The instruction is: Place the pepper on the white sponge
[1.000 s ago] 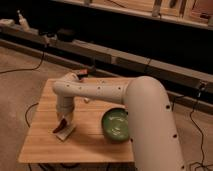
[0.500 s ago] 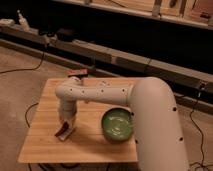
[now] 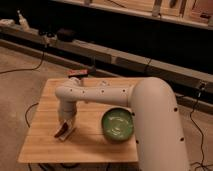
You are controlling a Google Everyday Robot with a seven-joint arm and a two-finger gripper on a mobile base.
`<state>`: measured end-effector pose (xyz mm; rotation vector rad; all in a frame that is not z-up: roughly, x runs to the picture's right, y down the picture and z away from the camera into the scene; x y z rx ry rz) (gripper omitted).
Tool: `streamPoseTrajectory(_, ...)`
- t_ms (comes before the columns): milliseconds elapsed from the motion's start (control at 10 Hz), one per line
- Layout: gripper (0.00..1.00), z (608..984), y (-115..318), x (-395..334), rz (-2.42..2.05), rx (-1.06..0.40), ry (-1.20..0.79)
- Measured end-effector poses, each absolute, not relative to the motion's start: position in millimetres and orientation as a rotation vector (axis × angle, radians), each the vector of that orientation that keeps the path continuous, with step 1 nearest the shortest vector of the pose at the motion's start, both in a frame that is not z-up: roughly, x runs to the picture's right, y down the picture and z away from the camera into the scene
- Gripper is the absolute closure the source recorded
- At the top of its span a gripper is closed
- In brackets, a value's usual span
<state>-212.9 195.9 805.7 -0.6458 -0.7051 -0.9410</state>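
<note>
— Wooden table [image 3: 45,150], one white arm [image 3: 100,93] bent across it. Where is the gripper?

— The gripper [image 3: 67,124] points straight down at the near left part of the table, right over the white sponge [image 3: 69,135]. A second ago it hung a little higher; it has since dropped until there is almost no gap above the sponge.

— And the pepper?

— The pepper [image 3: 61,132] shows as a dark red sliver directly under the gripper, slanting out from beneath it on the side away from the green bowl [image 3: 118,125]. It looks to be lying on the sponge, or at least touching its top.

— Pinched, or let go?

— I cannot tell. The gripper sits so close over the pepper that a grip and a release look the same from where I stand.

— So what does the drop mean for the job?

— My judgement is that the carrying is done and the placing is at its final stage. The pepper is down at the sponge, not in the air. What remains is a clean release and a straight lift away.

— Any risk?

— The pepper is slim and the sponge small. A sideways pull on the way up could roll it off onto the wood. The bowl stands well apart from the gripper and should not interfere.
</note>
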Motion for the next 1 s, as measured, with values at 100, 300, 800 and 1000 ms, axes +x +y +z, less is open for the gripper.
streamPoseTrajectory(100, 0.34, 805.2, 195.8, -212.9, -0.941, -0.647, -0.711)
streamPoseTrajectory(300, 0.21, 804.6, 194.5, -213.2, -0.944, -0.644, -0.718)
streamPoseTrajectory(800, 0.2, 804.6, 193.4, -213.4, -0.954, -0.646, -0.721)
streamPoseTrajectory(1000, 0.2, 804.3, 188.9, -211.6, -0.963, -0.64, -0.709)
